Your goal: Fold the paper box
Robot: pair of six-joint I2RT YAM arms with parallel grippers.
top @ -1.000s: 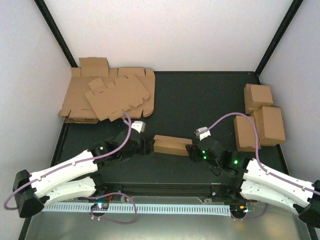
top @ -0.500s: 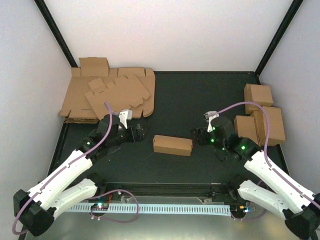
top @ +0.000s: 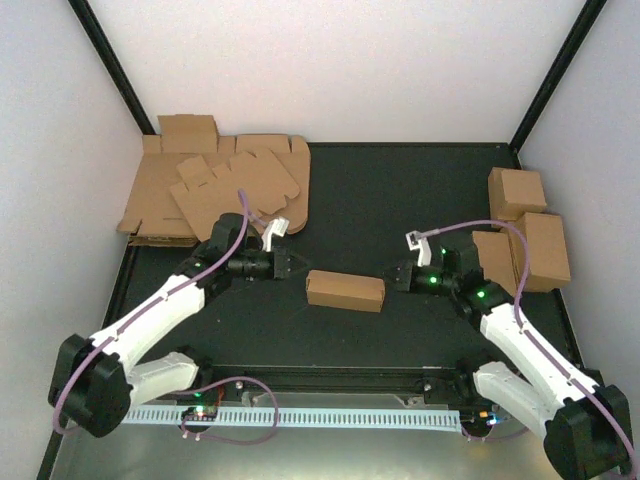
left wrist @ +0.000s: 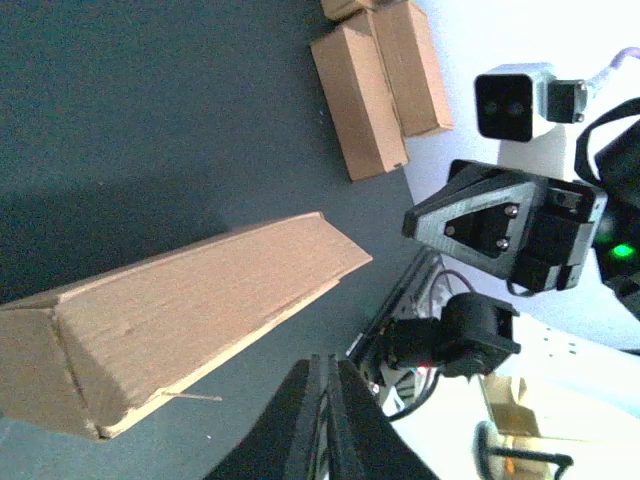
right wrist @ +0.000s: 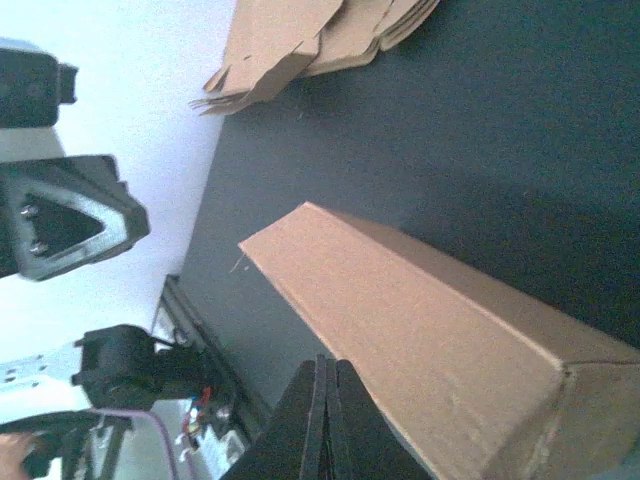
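Brown cardboard, folded into a closed oblong box (top: 345, 291), lies mid-way across the dark table (top: 400, 200) when seen from above, between the two arms. The left gripper (top: 291, 263) points toward its left end and the right gripper (top: 393, 279) sits close to its right end. A stack of flat blanks (top: 215, 190) sits at the back left, with finished boxes (top: 525, 225) at the far right.

From the left wrist, the fingers (left wrist: 305, 440) are pressed together and hold nothing, with the box (left wrist: 180, 310) just ahead.

From the right wrist, the fingers (right wrist: 305, 430) are also closed on nothing, with the box (right wrist: 440, 330) just beside them.
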